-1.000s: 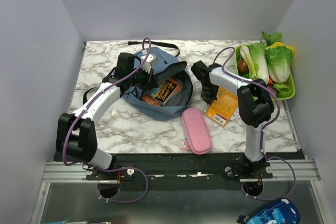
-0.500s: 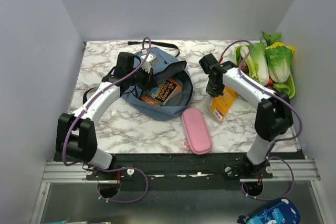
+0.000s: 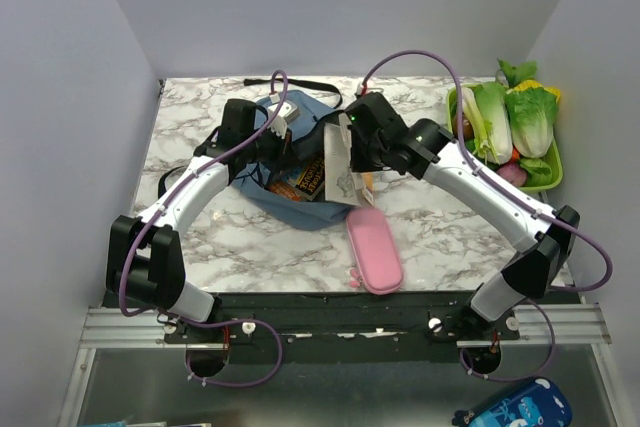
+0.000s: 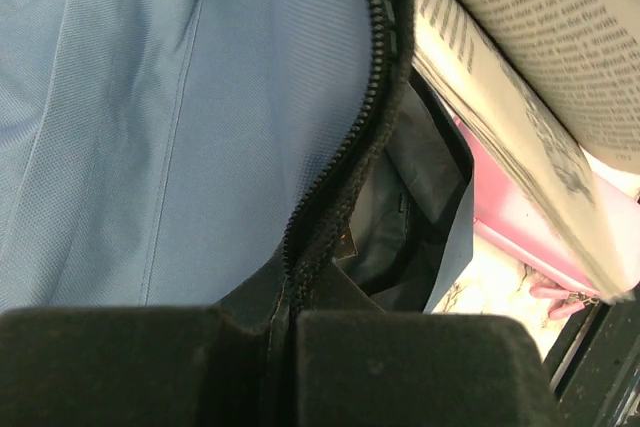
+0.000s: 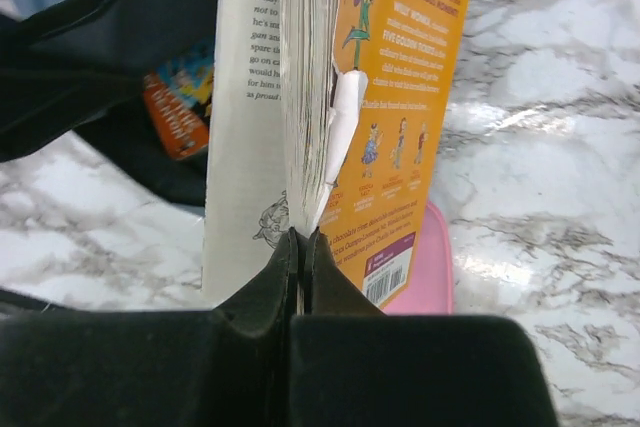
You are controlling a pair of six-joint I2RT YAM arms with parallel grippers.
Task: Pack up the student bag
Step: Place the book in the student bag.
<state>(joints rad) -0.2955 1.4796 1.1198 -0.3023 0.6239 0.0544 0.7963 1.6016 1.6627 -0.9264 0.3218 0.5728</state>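
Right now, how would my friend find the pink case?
Look at the marble table and find the big blue bag in the middle. Just in front of the bag, near the table's front edge, lies the pink case. It is the only pink thing, a smooth long oval, much smaller than the bag.

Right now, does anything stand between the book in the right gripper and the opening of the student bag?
Nothing visible does. The left gripper holds the zipper rim of the student bag open. Another book lies inside; the held book hangs fanned open, so pages might catch.
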